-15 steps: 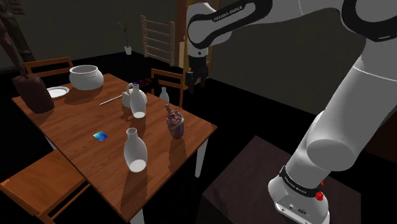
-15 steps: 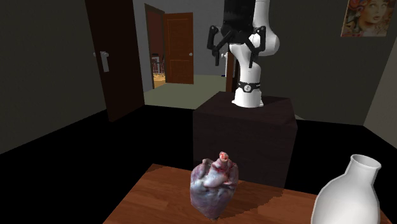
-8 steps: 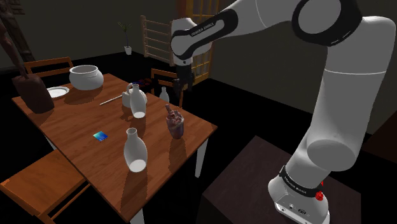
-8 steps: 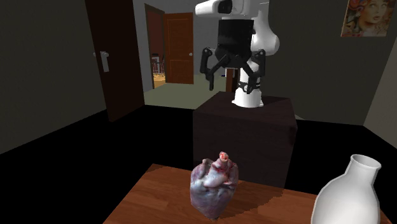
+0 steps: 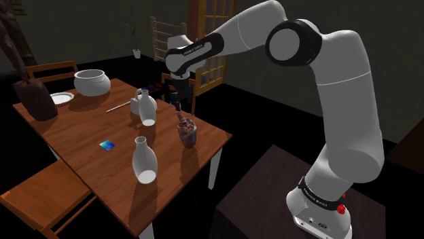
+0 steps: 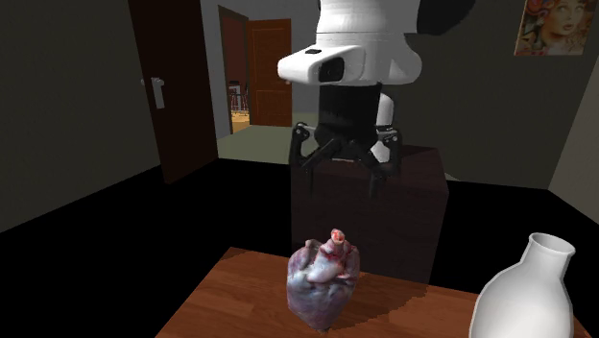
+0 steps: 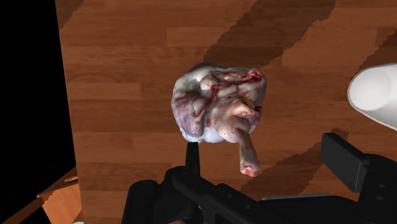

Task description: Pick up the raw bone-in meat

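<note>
The hand point(image 6: 338, 165) hangs wide open and empty, holding nothing, directly above the raw bone-in meat point(image 7: 216, 105), which stands on the wooden counter point(image 5: 81, 159).

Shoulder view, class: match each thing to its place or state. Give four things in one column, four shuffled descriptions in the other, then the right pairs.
Things
1. raw meat
2. white bowl
3. small blue-green item
4. end effector

Descriptions
A. at the far end of the table, beside a plate
B. open, hanging above the meat
C. lying flat, to the shoulder view's left of the nearest white vase
D. standing bone-up near the table edge closest to the stand

Pairs: 1-D, 2-A, 3-C, 4-B
</note>
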{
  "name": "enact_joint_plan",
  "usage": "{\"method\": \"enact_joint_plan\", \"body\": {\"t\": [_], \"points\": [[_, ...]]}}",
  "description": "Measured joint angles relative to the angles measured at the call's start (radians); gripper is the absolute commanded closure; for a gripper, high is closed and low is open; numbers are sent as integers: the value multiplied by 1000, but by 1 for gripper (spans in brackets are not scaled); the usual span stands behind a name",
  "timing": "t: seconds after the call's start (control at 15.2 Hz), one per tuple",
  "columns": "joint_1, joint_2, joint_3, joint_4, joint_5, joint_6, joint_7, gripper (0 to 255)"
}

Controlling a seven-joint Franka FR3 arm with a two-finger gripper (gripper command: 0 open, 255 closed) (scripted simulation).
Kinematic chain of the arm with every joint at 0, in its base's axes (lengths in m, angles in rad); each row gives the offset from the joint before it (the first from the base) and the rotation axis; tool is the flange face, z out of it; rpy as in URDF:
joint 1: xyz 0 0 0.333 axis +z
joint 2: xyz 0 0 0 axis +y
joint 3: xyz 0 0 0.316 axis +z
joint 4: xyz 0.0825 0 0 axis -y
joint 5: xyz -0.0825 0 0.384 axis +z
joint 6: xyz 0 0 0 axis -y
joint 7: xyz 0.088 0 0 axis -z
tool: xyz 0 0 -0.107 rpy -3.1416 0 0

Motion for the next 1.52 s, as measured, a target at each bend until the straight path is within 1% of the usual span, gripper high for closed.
{"method": "enact_joint_plan", "body": {"t": [0.2, 0.26, 0.4, 0.73, 0.79, 1.52], "points": [[11, 127, 3, 154, -4, -30, -4, 0], [9, 152, 3, 180, -5, -32, -9, 0], [9, 178, 2, 196, -5, -22, -11, 0], [10, 214, 1, 193, -7, 17, -8, 0], [10, 216, 1, 191, -7, 21, -8, 255], [10, 215, 1, 190, -7, 21, -8, 255]]}}
